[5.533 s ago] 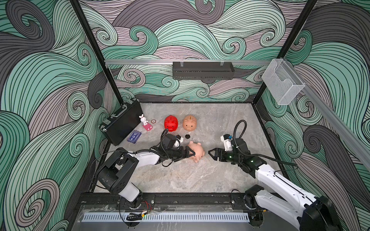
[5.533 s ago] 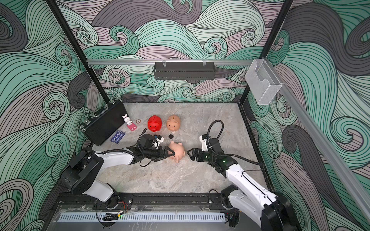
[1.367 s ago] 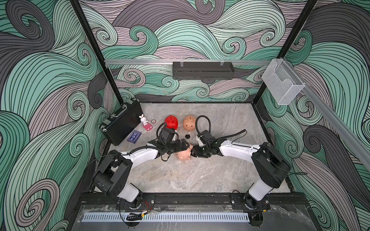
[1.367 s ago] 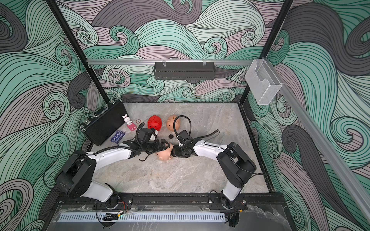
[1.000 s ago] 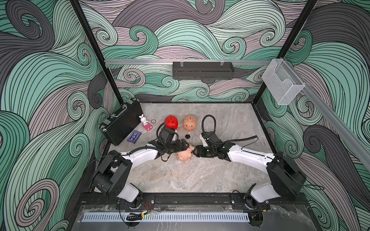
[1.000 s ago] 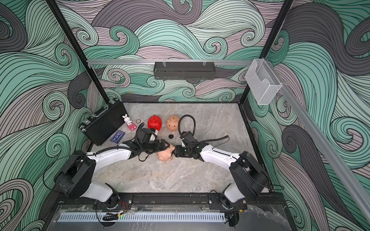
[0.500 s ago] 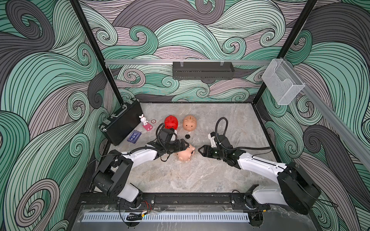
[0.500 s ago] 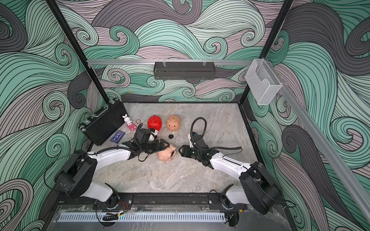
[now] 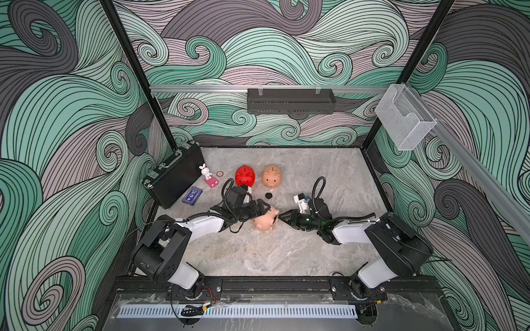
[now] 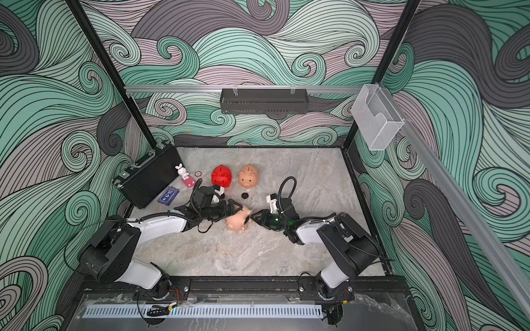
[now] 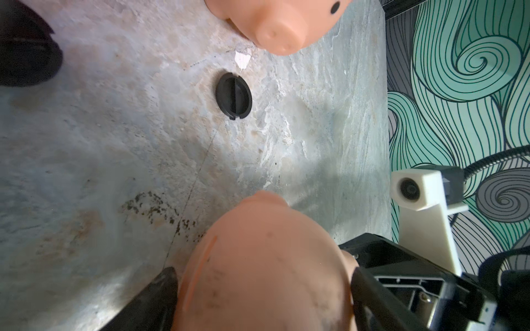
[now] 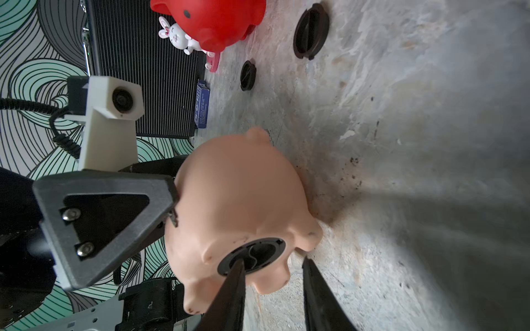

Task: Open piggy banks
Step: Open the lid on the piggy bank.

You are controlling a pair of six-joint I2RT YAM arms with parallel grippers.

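My left gripper (image 9: pixel 261 213) (image 11: pixel 261 283) is shut on a peach-pink piggy bank (image 9: pixel 263 225) (image 12: pixel 241 200), one finger on each flank, holding it low over the table with its belly turned towards my right arm. A black belly plug (image 12: pixel 252 255) sits in that belly. My right gripper (image 9: pixel 279 220) (image 12: pixel 272 262) is closing. One of its fingertips (image 12: pixel 240 265) rests on the plug, while the second stands beside a foot. A red piggy bank (image 9: pixel 245 176) and another peach-pink piggy bank (image 9: pixel 271 176) stand upright behind.
Two loose black plugs (image 12: pixel 311 30) (image 12: pixel 248 75) lie on the marble table (image 9: pixel 272 252) near the standing pigs. At the back left are a black case (image 9: pixel 175 177), a white rabbit figurine (image 9: pixel 206 172), a small ring (image 9: pixel 220 173) and a blue card box (image 9: pixel 192 195).
My right arm's elbow has swung in towards the middle. Its jaws have narrowed and their tips have come onto the held pig's belly plug. The left gripper still holds the pig in about the same place.
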